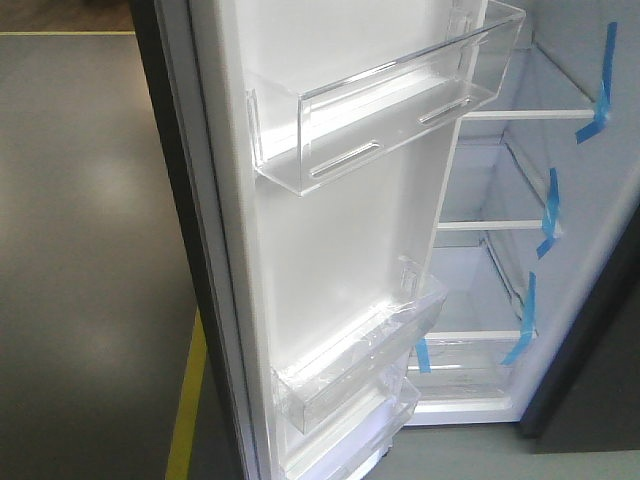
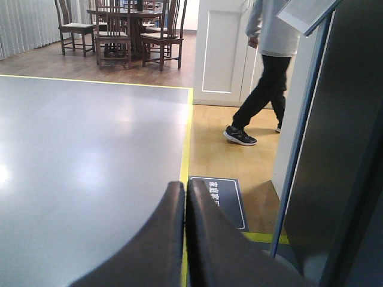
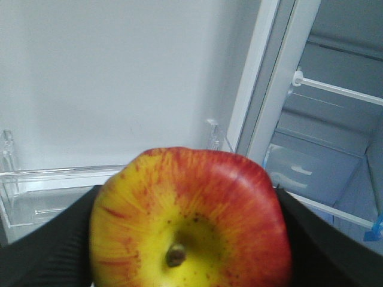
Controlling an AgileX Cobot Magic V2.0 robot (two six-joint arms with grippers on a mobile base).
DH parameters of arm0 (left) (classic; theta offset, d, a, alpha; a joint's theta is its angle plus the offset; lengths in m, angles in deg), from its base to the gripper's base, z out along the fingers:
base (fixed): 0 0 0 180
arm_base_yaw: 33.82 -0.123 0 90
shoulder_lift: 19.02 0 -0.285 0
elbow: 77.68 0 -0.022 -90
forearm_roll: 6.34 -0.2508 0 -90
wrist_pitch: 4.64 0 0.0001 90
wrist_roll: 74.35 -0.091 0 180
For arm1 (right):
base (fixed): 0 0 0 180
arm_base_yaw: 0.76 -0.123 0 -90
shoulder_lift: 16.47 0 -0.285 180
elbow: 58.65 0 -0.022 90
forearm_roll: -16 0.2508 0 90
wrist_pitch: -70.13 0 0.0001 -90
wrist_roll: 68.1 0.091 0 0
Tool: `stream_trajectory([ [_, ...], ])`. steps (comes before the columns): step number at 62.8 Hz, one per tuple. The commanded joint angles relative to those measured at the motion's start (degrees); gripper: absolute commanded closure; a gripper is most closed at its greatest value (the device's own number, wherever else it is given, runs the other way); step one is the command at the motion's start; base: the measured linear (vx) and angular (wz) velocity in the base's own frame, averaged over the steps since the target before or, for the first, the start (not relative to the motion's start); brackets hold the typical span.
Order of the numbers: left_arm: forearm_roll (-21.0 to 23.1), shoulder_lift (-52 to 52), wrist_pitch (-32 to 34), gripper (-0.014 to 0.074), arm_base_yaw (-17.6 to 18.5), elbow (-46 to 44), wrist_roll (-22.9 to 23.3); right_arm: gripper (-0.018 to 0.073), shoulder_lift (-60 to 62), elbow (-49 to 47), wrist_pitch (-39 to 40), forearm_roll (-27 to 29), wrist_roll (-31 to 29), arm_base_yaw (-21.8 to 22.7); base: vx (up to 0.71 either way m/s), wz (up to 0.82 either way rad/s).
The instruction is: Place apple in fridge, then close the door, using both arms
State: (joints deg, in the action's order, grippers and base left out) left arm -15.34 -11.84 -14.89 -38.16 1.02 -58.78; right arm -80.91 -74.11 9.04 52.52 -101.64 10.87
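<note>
The apple (image 3: 191, 221) sits in the right gripper (image 3: 190, 254), filling the lower middle of the right wrist view, its stem end facing the camera, yellow around the stem and red streaks towards the upper right. The black fingers (image 3: 48, 248) clench it from the left and the right sides, touching its skin. The apple is outside the fridge (image 1: 600, 250), in front of the open door (image 1: 330, 230). Behind it, the door's white inner face takes the upper left of that view, with a clear bin (image 3: 54, 185) at the lower left. The white interior and a white-edged shelf (image 3: 341, 89) show at the right.

In the front-facing view the door stands wide open across the middle of the frame. An upper clear bin (image 1: 390, 110) juts out near the top and a lower bin (image 1: 350, 375) sits near the bottom. To the right the shelves (image 1: 520, 115) run back into the cabinet, with blue tape strips (image 1: 603, 90) down the right wall.

The left gripper (image 2: 185, 194) shows at the lower middle of its own view. Its two dark fingers are pressed together and grasp nothing. It hangs above the grey floor (image 2: 90, 149), beside a yellow line (image 2: 186, 137). A dark grey panel (image 2: 335, 155) fills the right edge. At the top a person (image 2: 269, 66) walks past, with a table and chairs (image 2: 125, 30) at the upper left
</note>
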Motion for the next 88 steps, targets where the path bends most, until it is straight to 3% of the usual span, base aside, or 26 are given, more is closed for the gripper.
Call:
stream_trajectory([
  [1,0.13,-0.82,4.5,0.0603,0.34,1.62,0.39,0.0536,-0.39,-1.45,5.83,4.08,0.44,0.25,0.0,0.0],
  [7,0.13,-0.82,4.5,0.0603,0.34,1.62,0.39,0.0536,-2.49,-1.45,8.29,10.61,-0.61,0.25,0.0,0.0],
  [24,0.13,-0.82,4.5,0.0603,0.34,1.62,0.39,0.0536,-15.34,-1.45,7.69,40.6,-20.03,0.13,0.0,0.0],
  [32,0.13,-0.82,4.5,0.0603,0.34,1.62,0.39,0.0536,-21.56,-3.15,4.76,47.28,-25.48,0.13,0.0,0.0],
  [45,0.13,-0.82,4.5,0.0603,0.34,1.62,0.39,0.0531,-30.72,-11.12,2.59,46.39,-25.32,-3.5,0.0,0.0],
  [61,0.13,-0.82,4.5,0.0603,0.34,1.62,0.39,0.0523,-35.61,-16.29,6.29,30.8,-23.71,-9.54,0.0,0.0],
  [69,0.13,-0.82,4.5,0.0603,0.34,1.62,0.39,0.0501,-37.04,-16.28,9.77,27.56,-20.51,-9.94,0.0,0.0],
  [78,0.13,-0.82,4.5,0.0603,0.34,1.62,0.39,0.0409,-38.44,-16.28,9.58,27.7,-20.32,-9.94,0.0,0.0],
  [88,0.13,-0.82,4.5,0.0603,0.34,1.62,0.39,0.0199,-39.7,-16.28,9.56,27.7,-20.32,-9.94,0.0,0.0],
])
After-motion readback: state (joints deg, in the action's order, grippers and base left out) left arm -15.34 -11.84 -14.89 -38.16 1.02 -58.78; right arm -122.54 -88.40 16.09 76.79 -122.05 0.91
